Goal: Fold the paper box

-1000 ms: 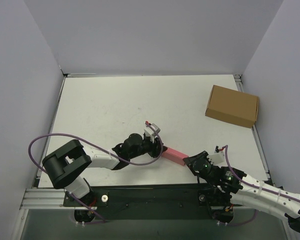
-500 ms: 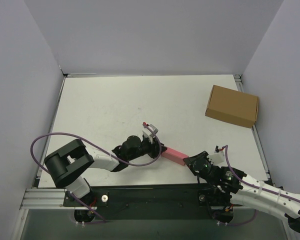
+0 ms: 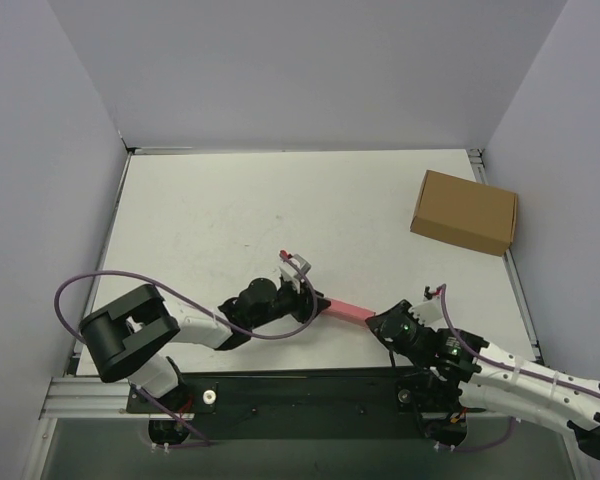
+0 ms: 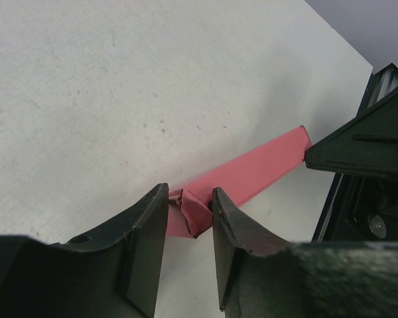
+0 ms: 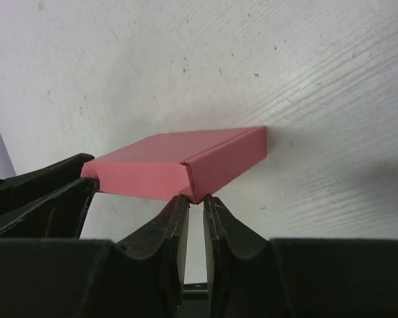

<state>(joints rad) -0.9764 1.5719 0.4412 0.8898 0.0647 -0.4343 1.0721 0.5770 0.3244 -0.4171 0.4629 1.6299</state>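
- While white table (image 3: 230, 200) fills most of top view, brown cardboard box (image 3: 465, 212) sits upper right on it, well apart from both arms.
- L arm (image 3: 195, 322) reaches in from lower left, R arm (image 3: 520, 380) from lower right; they meet at lower centre.
- Pink-red paper box (image 3: 348, 308), folded into a low flat shape, is held up off table at lower centre betw. the two grippers, one end at each.
- At box's crumpled end, left gripper (image 4: 189, 205) is clamped on the card, one finger either side, touching.
- At other end, right gripper (image 5: 194, 202) has jaws nearly together w/ thin gap; box's near corner sits right at the tips, can't tell if pinched.
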